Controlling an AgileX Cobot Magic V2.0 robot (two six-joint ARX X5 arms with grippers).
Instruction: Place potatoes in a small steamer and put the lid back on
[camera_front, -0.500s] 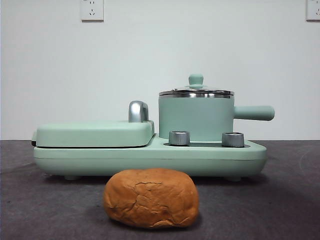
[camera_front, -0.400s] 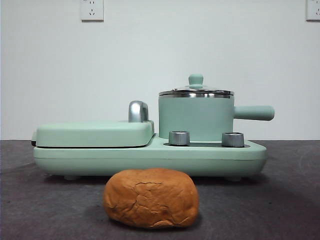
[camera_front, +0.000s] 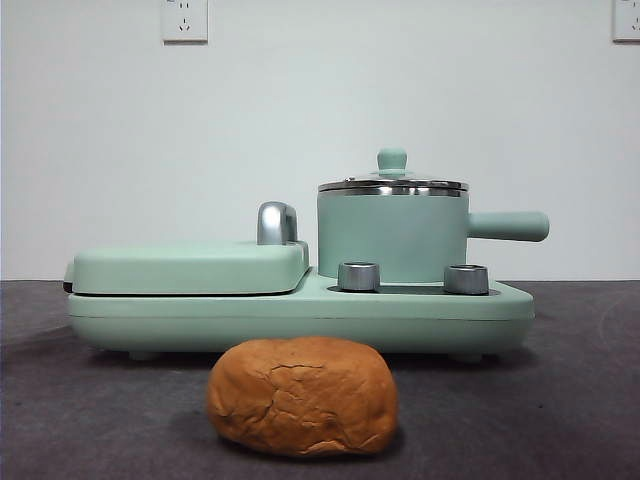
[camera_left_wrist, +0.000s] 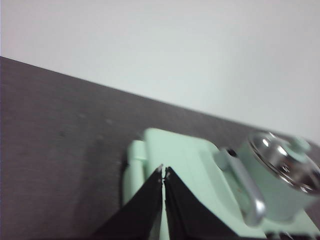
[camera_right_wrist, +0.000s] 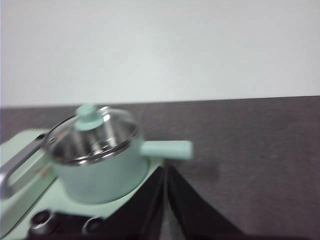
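Potato lies on the dark table (camera_front: 570, 400), in front of the mint cooker base (camera_front: 300, 315), clear of it, untouched. One big cracked orange-brown lump, about as wide as the pot.

Small steamer (camera_front: 392, 235) stands on the cooker base, at its right end, side handle (camera_front: 508, 226) pointing away from the griddle cover (camera_front: 190, 266). Lid (camera_front: 392, 183) sits on the steamer rim, mint knob (camera_front: 392, 158) up. Two steel dials (camera_front: 358, 276) on the base just in front of the steamer.

No arm in the front view. Left gripper (camera_left_wrist: 163, 172) hangs above the griddle-cover end of the base, jaws pressed together, holding nothing. Right gripper (camera_right_wrist: 164, 172) hangs beside the steamer on its handle side, jaws closed tip to tip, empty.

Step, as judged: nothing started, lid not yet off. Next move likely calls for one gripper to open, come down over the knob and lift the lid straight up off the steamer. Right gripper is nearer the steamer, so the likely pick. The potato can't go in until the lid is off, and its width will make for a tight fit at the rim.
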